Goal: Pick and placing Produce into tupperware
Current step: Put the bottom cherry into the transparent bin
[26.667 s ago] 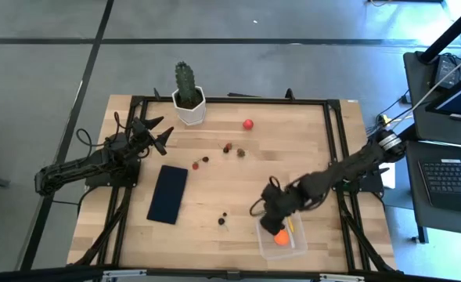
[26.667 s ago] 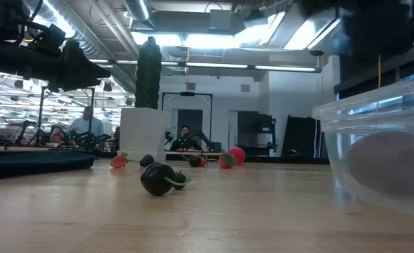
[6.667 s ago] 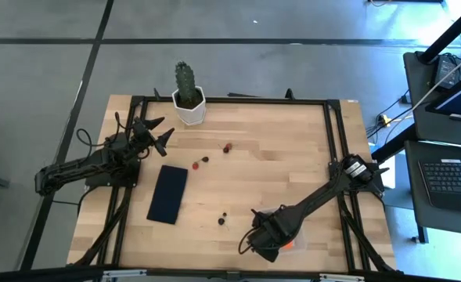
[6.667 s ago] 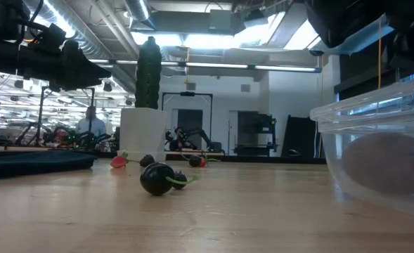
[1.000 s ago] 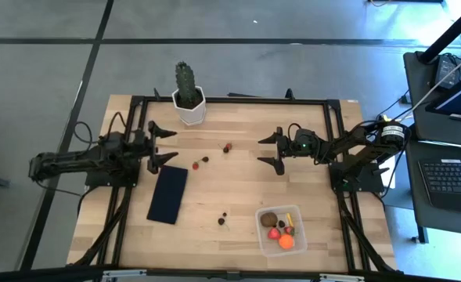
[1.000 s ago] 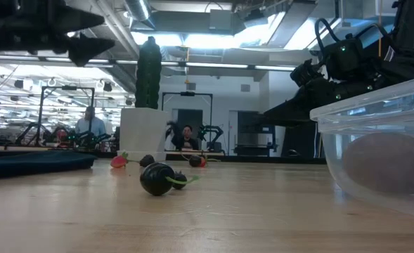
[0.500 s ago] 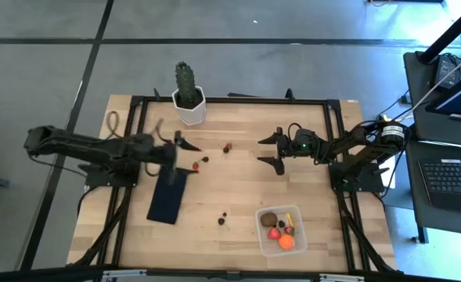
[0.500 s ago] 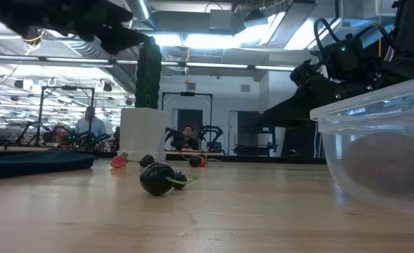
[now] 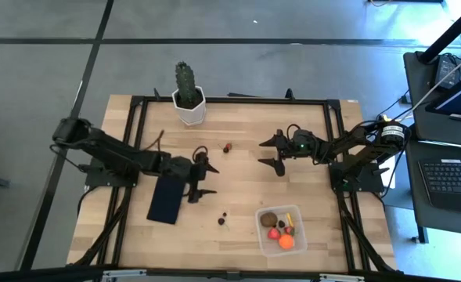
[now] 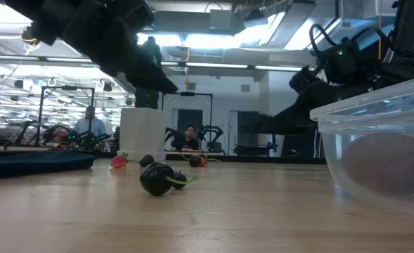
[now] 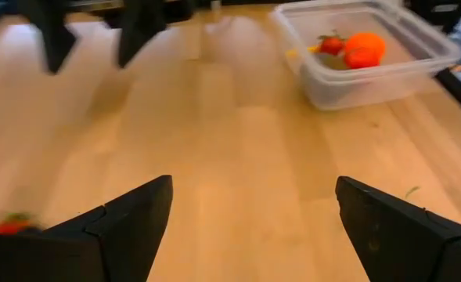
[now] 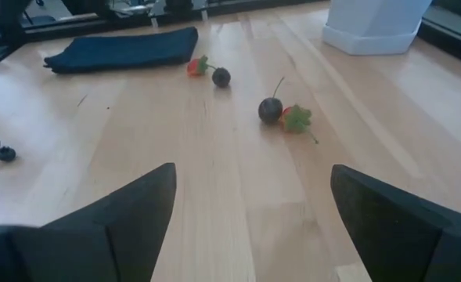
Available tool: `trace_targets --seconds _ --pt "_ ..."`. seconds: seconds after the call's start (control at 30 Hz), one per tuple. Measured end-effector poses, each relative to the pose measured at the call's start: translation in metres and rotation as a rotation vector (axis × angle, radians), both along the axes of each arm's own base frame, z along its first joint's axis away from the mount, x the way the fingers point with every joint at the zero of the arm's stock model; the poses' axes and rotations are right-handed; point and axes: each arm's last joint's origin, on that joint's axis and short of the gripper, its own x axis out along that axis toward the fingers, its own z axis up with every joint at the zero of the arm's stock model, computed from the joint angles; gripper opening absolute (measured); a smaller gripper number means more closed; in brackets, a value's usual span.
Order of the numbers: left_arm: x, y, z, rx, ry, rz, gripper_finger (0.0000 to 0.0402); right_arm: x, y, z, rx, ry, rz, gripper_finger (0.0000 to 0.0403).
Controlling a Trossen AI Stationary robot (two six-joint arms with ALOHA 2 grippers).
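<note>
Clear plastic formed the tupperware (image 9: 279, 230), which you could locate near the front right part of the wooden tabletop (image 9: 308, 184). It held an orange ball (image 9: 286, 242), a red piece (image 9: 274, 233), a brown piece (image 9: 268, 218) and a thin yellow piece (image 9: 290, 222).

Left claw (image 9: 203, 175): it was released, with both fingers spread wide, and hung over the middle of the tabletop just beside the flat dark navy rectangle (image 9: 167, 199). Its wrist view looked toward the tupperware (image 11: 363, 48) and showed a red bit (image 11: 11, 225) low beside one finger.

Right claw (image 9: 272, 152): it was released and empty, positioned over the right centre of the tabletop, well apart from the tupperware.

Produce outside the container:
- a red-and-dark pair (image 9: 226, 147) lay between the two claws;
- two dark berries (image 9: 223, 217) lay in front of the left claw;
- the right wrist view showed a further red-and-dark pair (image 12: 208, 70) near the rectangle.

A cactus (image 9: 186, 84) in a white pot stood at the rear edge.
</note>
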Motion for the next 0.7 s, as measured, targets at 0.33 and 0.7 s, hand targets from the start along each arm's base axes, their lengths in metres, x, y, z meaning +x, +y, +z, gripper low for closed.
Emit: trace_targets --seconds 0.33,0.7 --pt "0.018 -0.024 -0.023 -0.040 -0.058 -0.144 0.0347 -0.001 0.000 -0.002 -0.001 0.026 0.003 0.0339" --pt "0.028 -0.031 -0.061 0.019 -0.008 -0.175 0.0340 -0.001 0.000 -0.002 -0.019 0.027 0.009 0.0339"
